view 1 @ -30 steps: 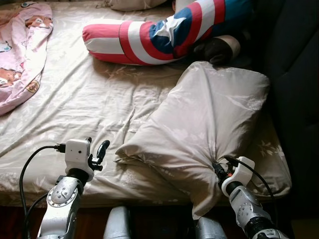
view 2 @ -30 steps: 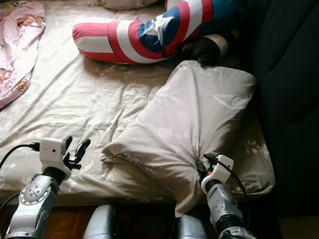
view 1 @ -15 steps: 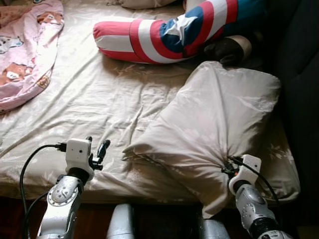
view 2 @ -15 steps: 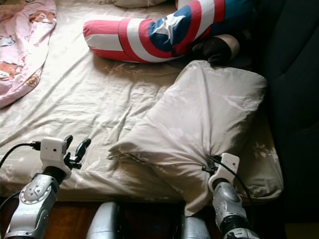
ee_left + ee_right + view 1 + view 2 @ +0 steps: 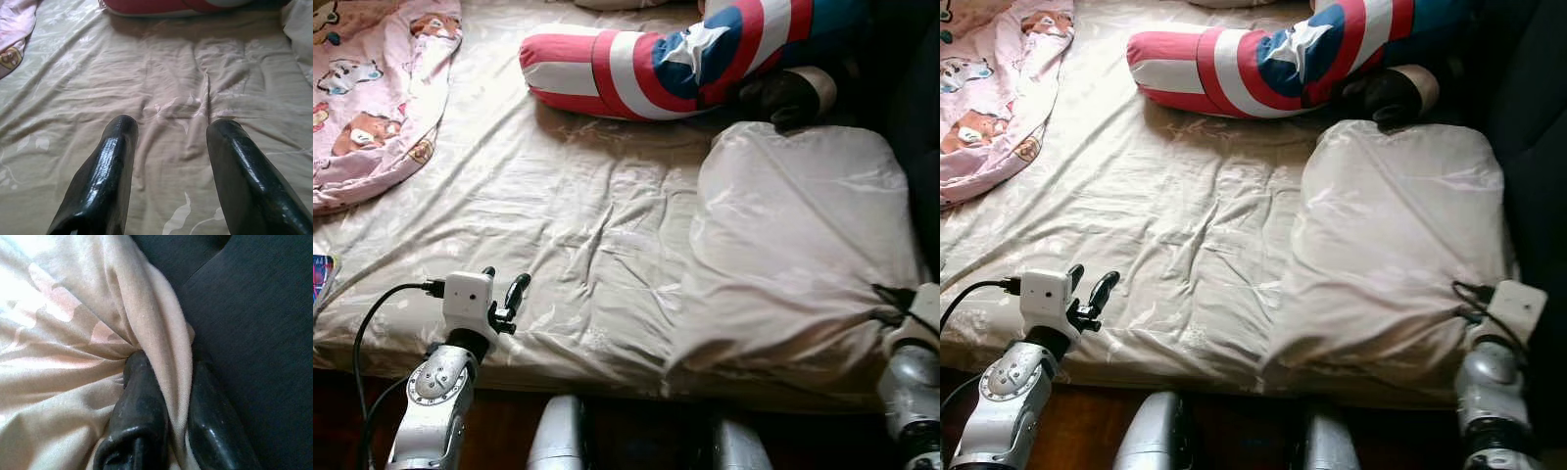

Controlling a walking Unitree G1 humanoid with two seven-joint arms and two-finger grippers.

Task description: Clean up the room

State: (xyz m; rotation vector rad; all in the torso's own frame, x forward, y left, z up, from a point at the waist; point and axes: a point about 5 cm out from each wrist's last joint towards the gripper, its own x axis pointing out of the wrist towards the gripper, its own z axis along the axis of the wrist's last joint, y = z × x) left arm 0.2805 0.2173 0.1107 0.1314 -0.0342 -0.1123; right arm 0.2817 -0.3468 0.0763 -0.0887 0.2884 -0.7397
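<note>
Right wrist view: jaws pinch soft pillow fabric.

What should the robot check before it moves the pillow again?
1. Right hand gripping the pillow: ok, its fingers pinch a fold of the cover.
2. Left hand free: ok, open above the sheet, holding nothing.
3. Pillow lying flat: ok, it lies flat along the bed's right side.
4. Pillow clear of the striped cushion: cannot tell, the far edge sits very near it and a dark object.
5. Pink blanket out of the way: ok, it lies at the far left.
6. Sheet smooth: not ok, wrinkles run across the middle.
</note>
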